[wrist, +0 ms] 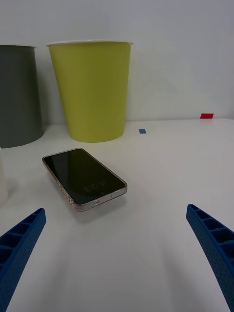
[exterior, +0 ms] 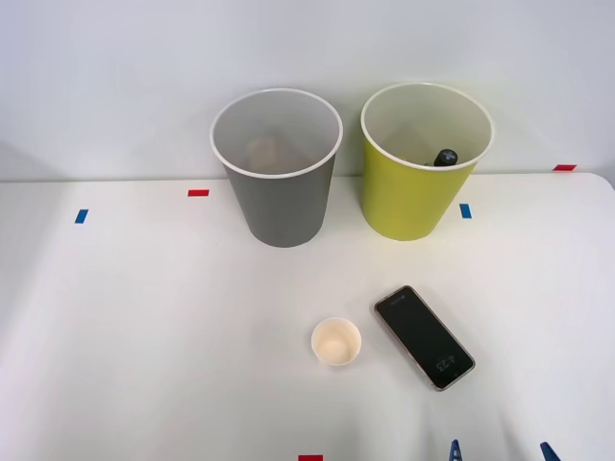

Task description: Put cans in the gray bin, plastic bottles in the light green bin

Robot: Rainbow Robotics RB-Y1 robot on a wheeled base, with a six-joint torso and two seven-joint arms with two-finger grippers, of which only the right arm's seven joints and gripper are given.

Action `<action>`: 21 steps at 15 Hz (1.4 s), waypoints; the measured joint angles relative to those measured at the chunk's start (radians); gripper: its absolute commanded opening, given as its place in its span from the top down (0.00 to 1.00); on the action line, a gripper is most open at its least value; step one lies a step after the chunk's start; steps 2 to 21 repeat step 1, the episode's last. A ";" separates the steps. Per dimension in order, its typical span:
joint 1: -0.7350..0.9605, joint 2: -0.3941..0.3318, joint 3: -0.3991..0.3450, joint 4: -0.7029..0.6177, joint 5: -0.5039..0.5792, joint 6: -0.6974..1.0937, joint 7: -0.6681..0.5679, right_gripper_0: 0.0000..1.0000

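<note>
Nearest, the right gripper [wrist: 117,243] sits low over the white table [exterior: 144,336] at its near edge, released, with its blue ribbed fingers [wrist: 19,239] spread wide and nothing between them. Just beyond it lies a smartphone [exterior: 424,337], flat and screen up, with a small white paper cup [exterior: 336,341] standing just beside it on the robot's left; neither belongs to a sorting category. Farther back, the gray bin [exterior: 279,206] and the light green bin [exterior: 418,202] stand upright near each other but apart, close to the rear edge by the wall. A black screw cap [exterior: 446,156] shows inside the light green bin, so one of the plastic bottles appears already deposited; a pale shape at the bottom of the gray bin cannot be identified. No can or bottle lies on the table, so the sorting is judged complete or nearly so. Hazards: a forward advance close to the table top would meet the smartphone and push it, or tip the light cup; a grasp on either would sort a wrong item. Both bins are tall and tapered, so a side contact could topple them. Open room lies to the robot's left and between the phone and the bins.
</note>
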 measured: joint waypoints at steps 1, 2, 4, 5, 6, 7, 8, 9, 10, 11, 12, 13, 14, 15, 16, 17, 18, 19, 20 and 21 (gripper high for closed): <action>0.000 0.000 0.000 0.000 0.000 0.000 0.000 0.00; 0.000 0.000 0.000 0.000 0.000 0.000 0.000 0.00; 0.000 0.000 0.000 0.000 0.000 0.000 0.000 0.00; 0.000 0.000 0.000 0.000 0.000 0.000 0.000 0.00; 0.000 0.000 0.000 0.000 0.000 0.000 0.000 0.00; 0.000 0.000 0.000 0.000 0.000 0.000 0.000 0.00; 0.000 0.000 0.000 0.000 0.000 0.000 0.000 0.00; 0.000 0.000 0.000 0.000 0.000 0.000 0.000 0.00; 0.000 0.000 0.000 0.000 0.000 0.000 0.000 0.00; 0.000 0.000 0.000 0.000 0.000 0.000 0.000 0.00; 0.000 0.000 0.000 0.000 0.000 0.000 0.000 0.00; 0.000 0.000 0.000 0.000 0.000 0.000 0.000 0.00; 0.000 0.000 0.000 0.000 0.000 0.000 0.000 0.00; 0.000 0.000 0.000 0.000 0.000 0.000 0.000 0.00; 0.000 0.000 0.000 0.000 0.000 0.000 0.000 0.00; 0.000 0.000 0.000 0.000 0.000 0.000 0.000 0.00; 0.000 0.000 0.000 0.000 0.000 0.000 0.000 0.00; 0.000 0.000 0.000 0.000 0.000 0.000 0.000 0.00; 0.000 0.000 0.000 0.000 0.000 0.000 0.000 0.00; 0.000 0.000 0.000 0.000 0.000 0.000 0.000 0.00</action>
